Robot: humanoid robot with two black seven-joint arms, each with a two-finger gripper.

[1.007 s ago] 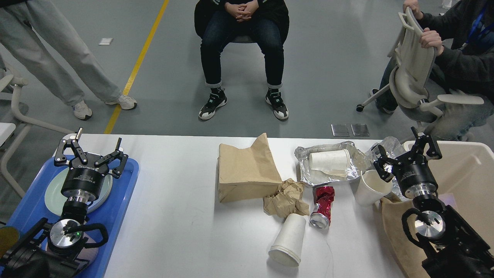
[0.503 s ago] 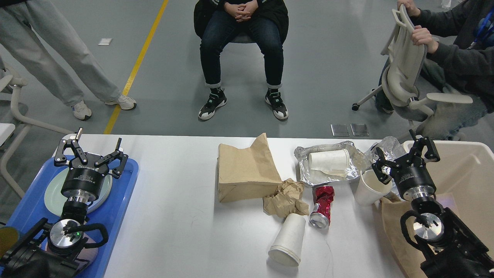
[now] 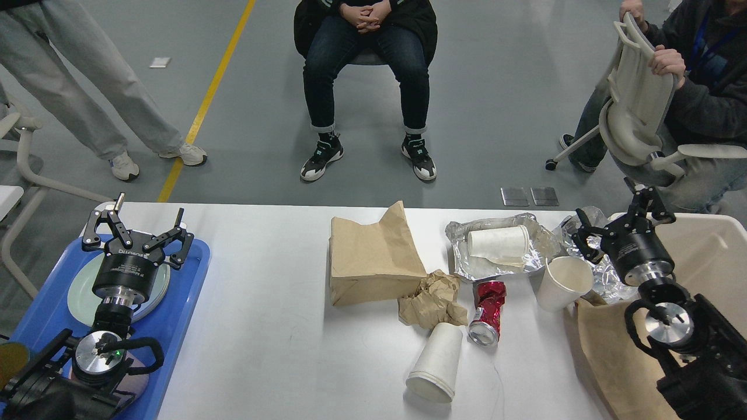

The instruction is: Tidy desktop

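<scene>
Clearly the tidying has barely begun: the white worktop (image 3: 280,326) spreads across the middle of the view, its right half littered with a brown paper bag (image 3: 373,259), crumpled paper (image 3: 433,298), a crushed red can (image 3: 487,311), a tipped paper cup (image 3: 435,361), an upright cup (image 3: 561,283) and a foil tray (image 3: 496,251) holding another cup. The left gripper (image 3: 137,232) hovers over the blue tray (image 3: 175,315), jaws spread and empty. The right gripper (image 3: 620,223) sits between the foil and the beige bin (image 3: 718,256), jaws released, grasping nothing.
</scene>
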